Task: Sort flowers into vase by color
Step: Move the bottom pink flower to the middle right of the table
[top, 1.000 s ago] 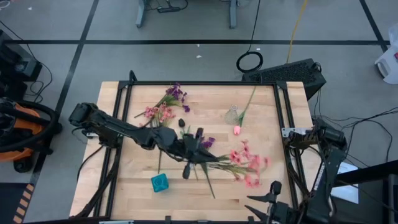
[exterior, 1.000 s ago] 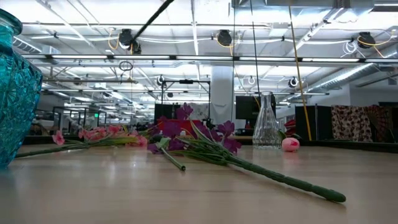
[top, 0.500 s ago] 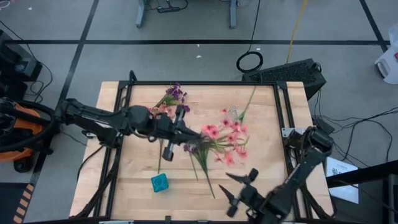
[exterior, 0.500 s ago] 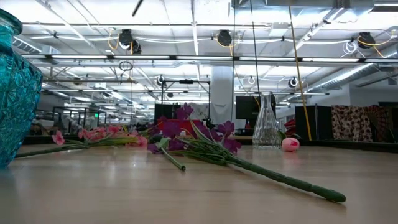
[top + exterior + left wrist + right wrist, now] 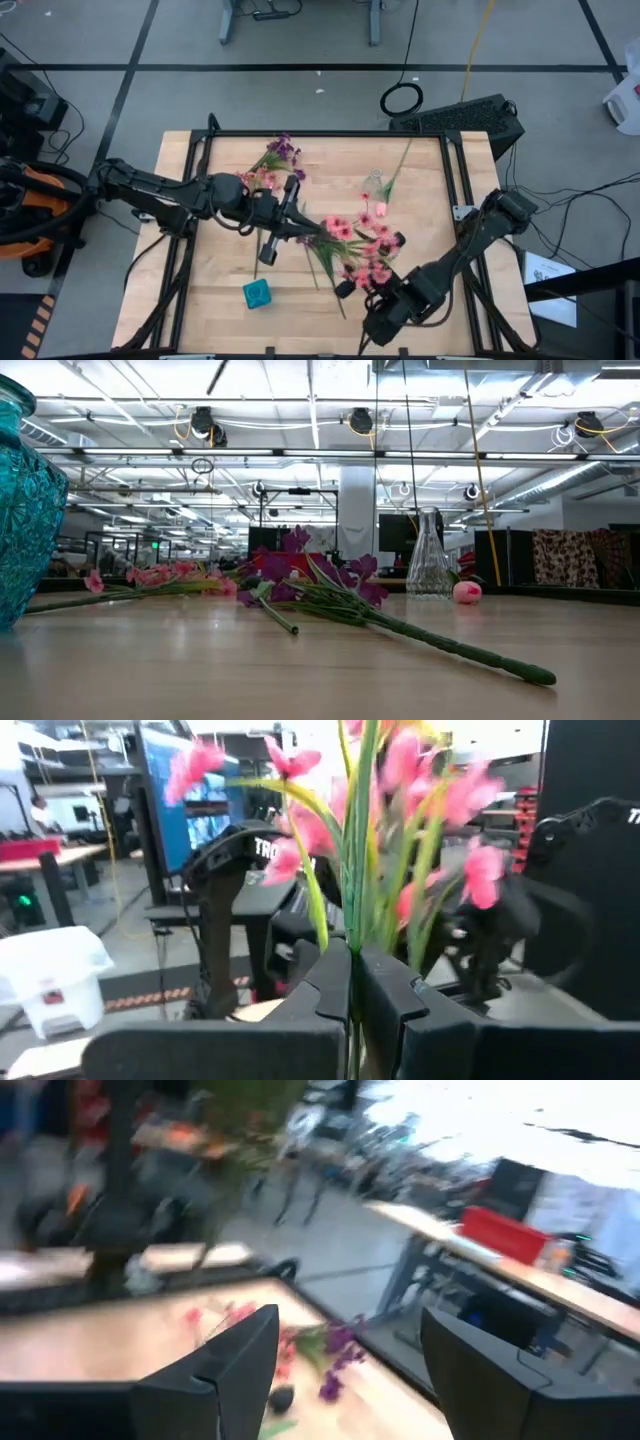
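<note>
High view: two vases (image 5: 374, 184), four sprays (image 5: 357, 243).

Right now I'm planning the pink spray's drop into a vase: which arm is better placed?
Left. The left gripper is shut on the pink spray, held above the table. The right gripper is open, empty, near the blossoms.

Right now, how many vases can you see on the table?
2. A teal vase stands near the front edge, left of centre. A clear glass vase stands toward the back right, beside a pink bud. None seems hidden.
</note>
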You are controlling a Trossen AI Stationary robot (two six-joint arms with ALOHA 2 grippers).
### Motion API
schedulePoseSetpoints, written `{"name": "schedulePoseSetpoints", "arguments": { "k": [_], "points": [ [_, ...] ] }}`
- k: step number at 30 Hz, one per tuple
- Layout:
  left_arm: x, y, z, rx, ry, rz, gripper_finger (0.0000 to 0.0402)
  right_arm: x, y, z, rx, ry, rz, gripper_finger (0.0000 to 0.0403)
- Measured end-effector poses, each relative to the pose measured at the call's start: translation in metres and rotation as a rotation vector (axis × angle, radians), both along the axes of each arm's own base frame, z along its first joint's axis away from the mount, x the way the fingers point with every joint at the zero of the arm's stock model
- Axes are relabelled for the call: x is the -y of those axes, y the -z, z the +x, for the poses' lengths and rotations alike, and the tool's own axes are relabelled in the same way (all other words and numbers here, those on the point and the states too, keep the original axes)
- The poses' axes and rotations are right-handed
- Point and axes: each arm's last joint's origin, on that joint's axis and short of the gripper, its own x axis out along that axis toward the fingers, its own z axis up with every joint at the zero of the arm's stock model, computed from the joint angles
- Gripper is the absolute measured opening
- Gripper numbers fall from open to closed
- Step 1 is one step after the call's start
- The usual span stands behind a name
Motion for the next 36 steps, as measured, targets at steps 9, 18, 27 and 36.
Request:
{"name": "schedulePoseSetpoints", "arguments": {
  "k": [9,18,27,36],
  "points": [
    [-0.028,-0.013,-0.009,0.052,-0.068,0.013,0.0012,0.036,-0.031,0.008,-0.295,-0.135,-0.065,0.0235],
    [-0.061,-0.038,-0.04,0.137,-0.186,0.026,0.0012,0.127,0.001,0.051,-0.325,-0.518,0.128,0.0235],
    [-0.067,-0.036,-0.055,0.037,-0.208,0.032,0.0012,0.169,0.024,0.047,0.392,-0.693,0.063,0.0235],
    [-0.067,-0.02,-0.033,-0.03,-0.173,0.04,0.0012,0.171,0.023,0.023,0.653,-0.73,-0.085,0.0235]
  ]
}}
